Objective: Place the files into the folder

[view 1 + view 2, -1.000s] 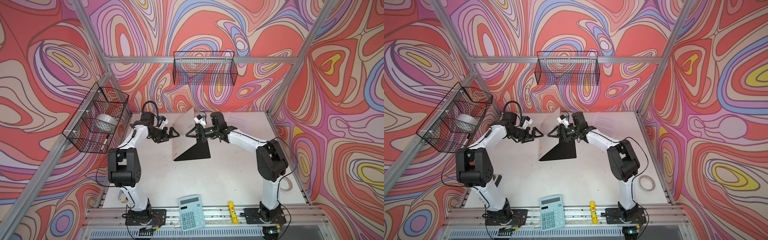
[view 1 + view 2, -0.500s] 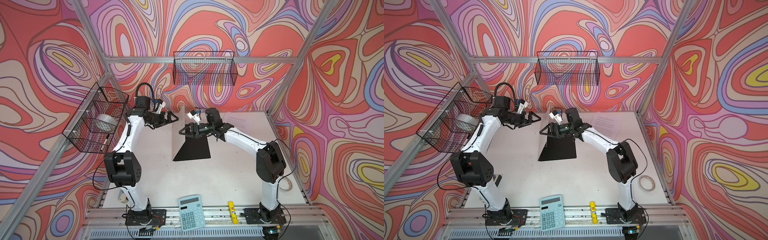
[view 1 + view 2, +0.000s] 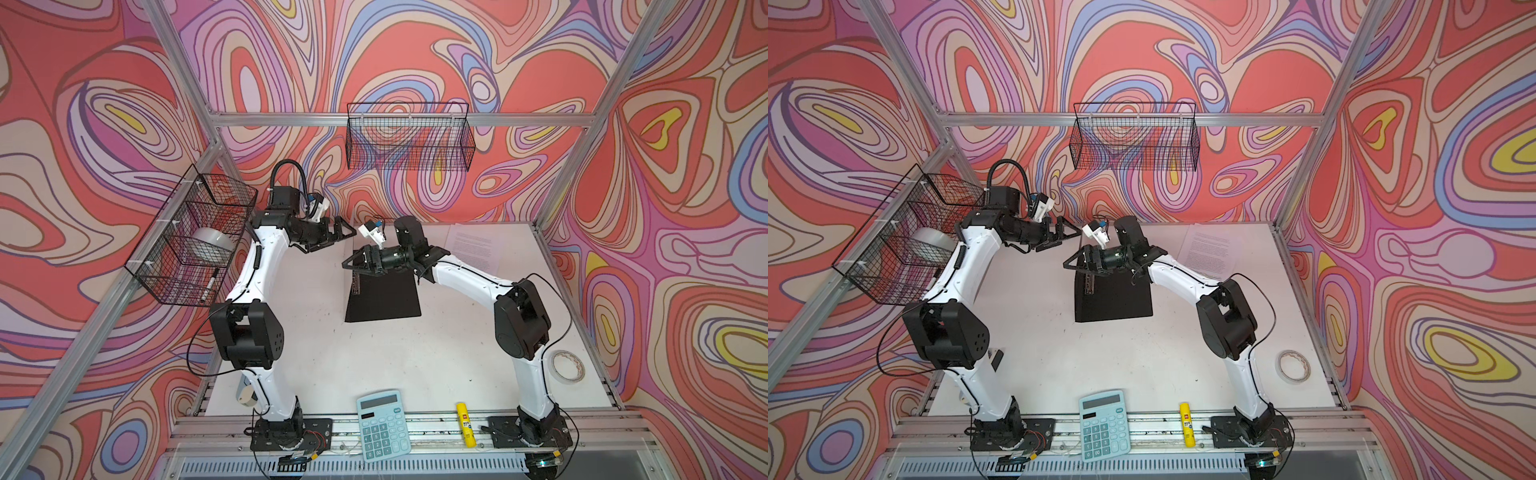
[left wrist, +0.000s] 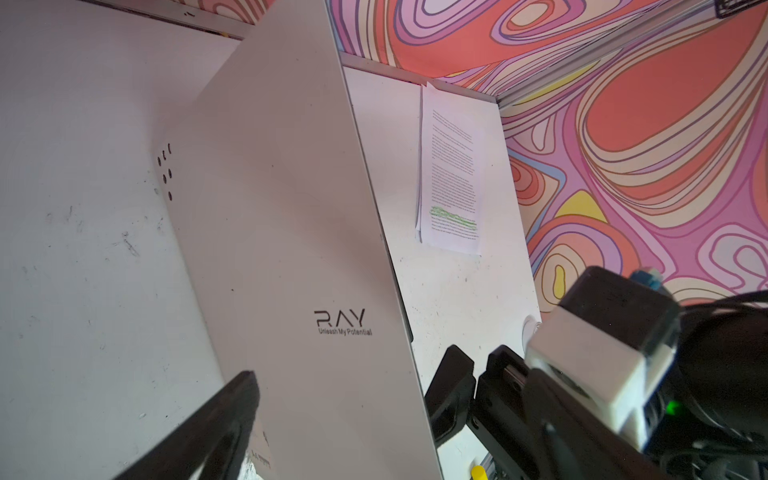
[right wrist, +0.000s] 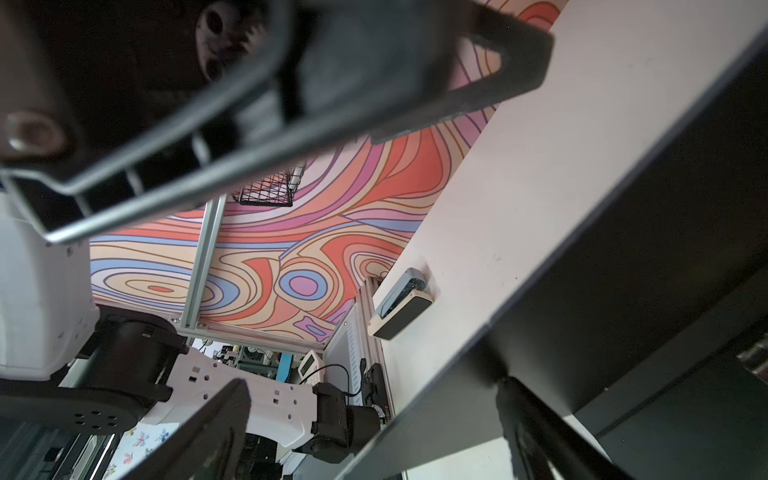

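The folder lies open mid-table, its black inside (image 3: 382, 299) (image 3: 1113, 297) flat and its white "RAY" cover (image 4: 291, 249) raised almost upright. My right gripper (image 3: 352, 266) (image 3: 1074, 266) (image 5: 374, 390) is open, and the cover's free edge passes between its fingers. My left gripper (image 3: 345, 235) (image 3: 1069, 235) (image 4: 384, 415) is open too, hovering close to the cover's white outer face; whether it touches I cannot tell. The files (image 3: 473, 245) (image 3: 1210, 253) (image 4: 451, 178), white printed sheets with a green highlighted passage, lie flat at the table's back right, untouched.
A pale blue calculator (image 3: 384, 426) and a yellow glue stick (image 3: 464, 424) sit on the front rail. A tape roll (image 3: 565, 365) lies at the right edge. Wire baskets hang on the left wall (image 3: 195, 237) and the back wall (image 3: 409, 137).
The folder cover has swung up from a slant to almost upright. My right gripper moved left with its edge. My left arm lifted and drew back towards the rear wall.
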Controlling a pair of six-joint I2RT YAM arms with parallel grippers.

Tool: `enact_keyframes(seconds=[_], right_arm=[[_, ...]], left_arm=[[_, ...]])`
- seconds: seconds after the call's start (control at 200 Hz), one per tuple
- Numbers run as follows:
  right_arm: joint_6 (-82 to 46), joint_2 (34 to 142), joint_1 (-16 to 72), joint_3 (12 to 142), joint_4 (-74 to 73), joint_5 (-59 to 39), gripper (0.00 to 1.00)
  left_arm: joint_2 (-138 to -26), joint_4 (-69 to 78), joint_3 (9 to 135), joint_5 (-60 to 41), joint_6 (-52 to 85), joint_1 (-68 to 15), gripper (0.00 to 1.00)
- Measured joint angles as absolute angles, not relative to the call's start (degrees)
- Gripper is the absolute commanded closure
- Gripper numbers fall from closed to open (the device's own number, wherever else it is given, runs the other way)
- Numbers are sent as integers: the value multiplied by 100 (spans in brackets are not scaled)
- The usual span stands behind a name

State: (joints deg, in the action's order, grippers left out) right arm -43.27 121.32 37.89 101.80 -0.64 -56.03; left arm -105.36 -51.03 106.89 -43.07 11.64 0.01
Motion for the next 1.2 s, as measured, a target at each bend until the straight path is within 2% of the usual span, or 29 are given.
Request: enact_keyframes(seconds=[0.275,0.456,0.651,0.766,0.836,0.987,1.062,1.202], right_arm=[[-4786,12403,3986,10429,-642,-5728,2],[-5142,12597,4029,10436,-1061,-5835,2],[-5251,12621,4053,10436,-1162,-5883,2],[-5266,12621,4058,10436,-1208,-5905,2],[-5266,12621,4058,10429,-1240,-5918,2],[-5286,12621,4058,10422,-1262,-5942,2],[-5280,12615,4058,10372,-1308,-5942,2],[-4884,12490,4058,10138,-838,-5811,2]], left_arm=[[-10536,-5190,10683,-3612,1135,-5,0],[-10571,-5258,10672,-3166,1103,-5,11],[-10591,-5297,10547,-2808,1074,-5,37],[-10624,-5301,10521,-2683,1070,-8,47],[-10654,-5301,10512,-2637,1070,-8,60],[-10680,-5323,10486,-2405,1039,-69,75],[-10680,-5339,10486,-2311,1013,-82,86],[-10665,-5363,10436,-2102,985,-93,98]])
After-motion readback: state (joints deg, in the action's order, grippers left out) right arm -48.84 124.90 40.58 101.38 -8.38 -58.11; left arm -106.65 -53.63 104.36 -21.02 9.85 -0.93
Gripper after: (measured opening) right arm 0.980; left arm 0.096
